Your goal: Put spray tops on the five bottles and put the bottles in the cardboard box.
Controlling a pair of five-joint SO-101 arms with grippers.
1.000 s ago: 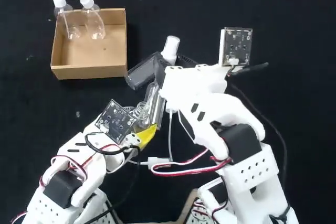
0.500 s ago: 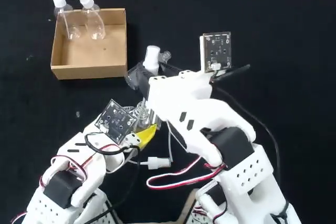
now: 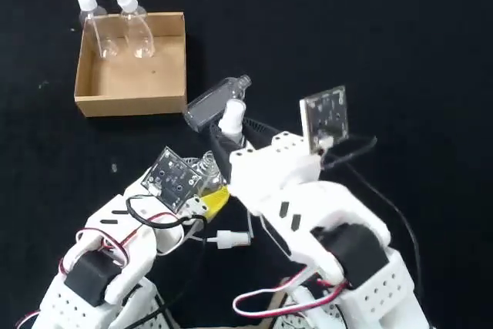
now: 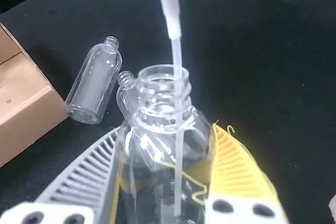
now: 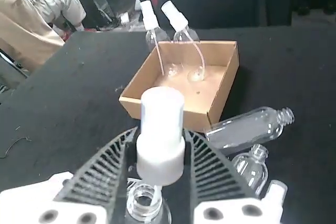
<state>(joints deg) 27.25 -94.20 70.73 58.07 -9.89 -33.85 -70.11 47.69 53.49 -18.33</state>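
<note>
Overhead, black table (image 3: pixel 431 52) bears cardboard box (image 3: pixel 131 104).

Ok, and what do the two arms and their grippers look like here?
The left arm and right arm are white plastic shells with black servo blocks and red, white and black wires; each wrist carries a square camera board. The left gripper has one grey ribbed finger and one yellow finger; the right gripper has two dark ribbed fingers.

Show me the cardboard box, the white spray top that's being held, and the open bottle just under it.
cardboard box (image 3: pixel 131 82): high view, on the bare floor inside it.
spray top (image 5: pixel 160 140): right wrist view, on its white cap body.
bottle (image 4: pixel 155 100): left wrist view, on its threaded neck.
</note>
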